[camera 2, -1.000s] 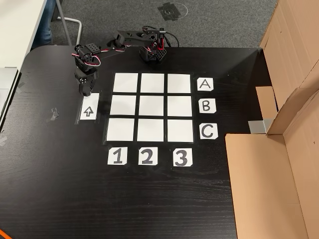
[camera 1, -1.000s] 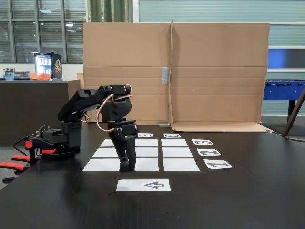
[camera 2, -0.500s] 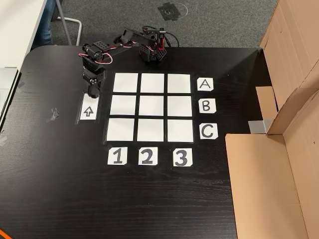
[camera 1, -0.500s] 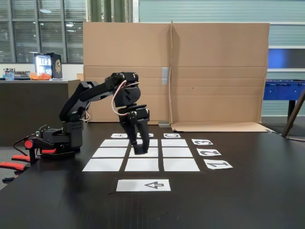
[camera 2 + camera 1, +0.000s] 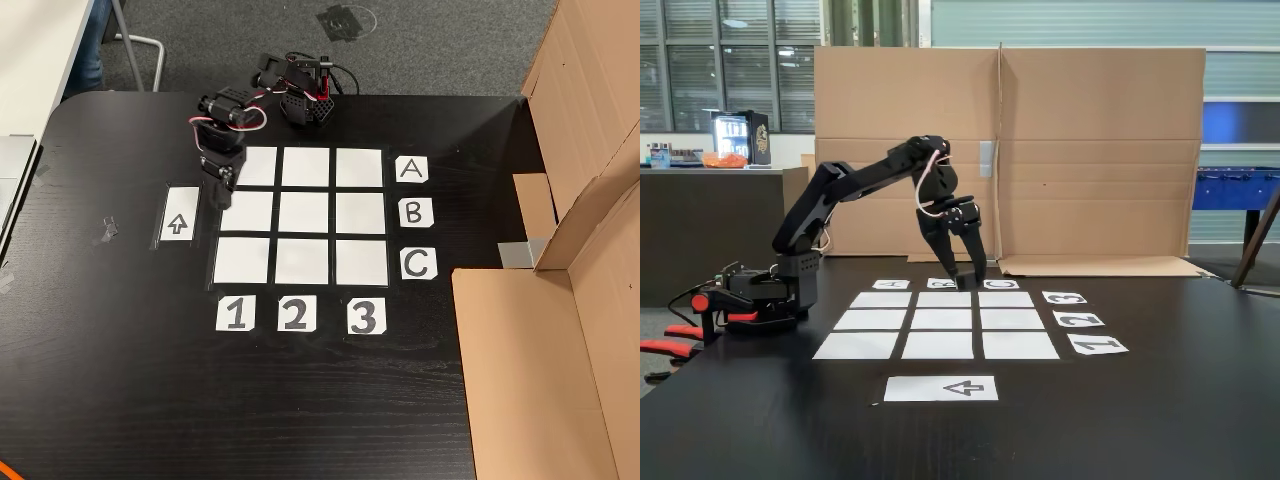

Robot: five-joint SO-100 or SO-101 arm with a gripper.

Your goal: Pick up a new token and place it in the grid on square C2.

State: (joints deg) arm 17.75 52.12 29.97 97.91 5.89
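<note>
Black jaws (image 5: 967, 271) hang above the grid (image 5: 301, 215); a small black block pinched between the tips.

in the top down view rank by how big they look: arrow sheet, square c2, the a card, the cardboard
1. cardboard
2. square C2
3. arrow sheet, narrower, though close to the square
4. A card

In the low side fixed view the gripper (image 5: 966, 272) hangs in front of the letter cards (image 5: 945, 284), so the middle card is partly covered and the left one is too flat to read. The fingers (image 5: 951, 262) hold the token — black on black. From above, the gripper (image 5: 220, 190) covers the left edge of a grid (image 5: 300, 215) square. The cardboard (image 5: 560, 330) and bench (image 5: 100, 400) run off the frame.
</note>
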